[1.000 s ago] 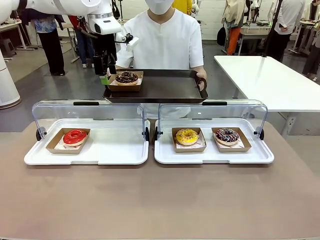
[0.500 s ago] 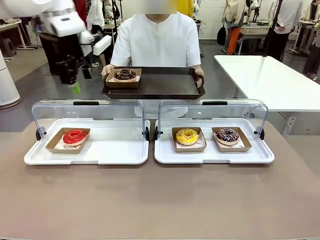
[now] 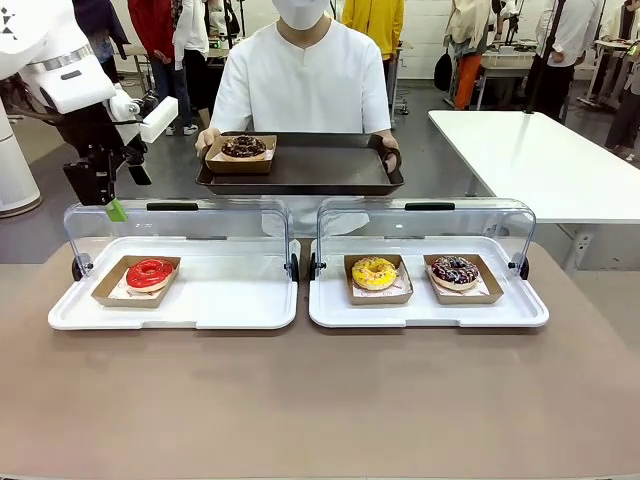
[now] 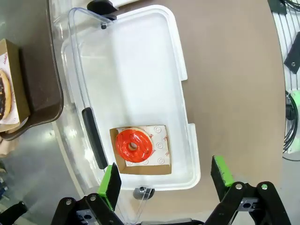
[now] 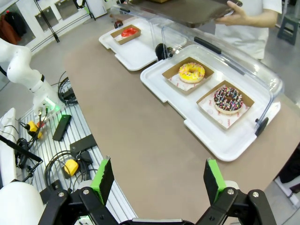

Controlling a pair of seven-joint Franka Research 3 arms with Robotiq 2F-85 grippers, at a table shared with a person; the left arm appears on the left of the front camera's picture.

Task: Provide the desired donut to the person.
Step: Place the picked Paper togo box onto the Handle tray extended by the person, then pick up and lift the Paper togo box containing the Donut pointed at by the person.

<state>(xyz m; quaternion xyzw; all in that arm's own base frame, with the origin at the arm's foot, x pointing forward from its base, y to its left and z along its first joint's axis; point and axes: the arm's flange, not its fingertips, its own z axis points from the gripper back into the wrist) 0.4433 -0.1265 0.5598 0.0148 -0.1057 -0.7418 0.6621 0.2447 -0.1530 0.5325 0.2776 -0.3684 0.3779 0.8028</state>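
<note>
The person (image 3: 305,70) in a white shirt stands at the far side, both hands on a dark tray (image 3: 330,168). On its left end rests a chocolate donut (image 3: 243,147) in a cardboard box. My left gripper (image 3: 105,203) hangs open and empty, left of that tray, over the back edge of the left case. From the left wrist, this gripper (image 4: 166,179) is above the red donut (image 4: 133,145), with the dark tray (image 4: 40,84) and the chocolate donut (image 4: 3,101) at the frame's left edge. My right gripper (image 5: 158,176) is open and empty over the table's near side.
Two white cases (image 3: 240,300) with raised clear lids (image 3: 180,225) sit along the table's back edge. The left holds a red donut (image 3: 150,272); the right holds a yellow donut (image 3: 374,272) and a sprinkled chocolate donut (image 3: 455,270). A white table (image 3: 540,160) stands back right; bystanders stand behind.
My left gripper has drawn back leftwards and down from the person's tray, leaving the boxed chocolate donut on it. The person has pulled the tray slightly away from the table.
</note>
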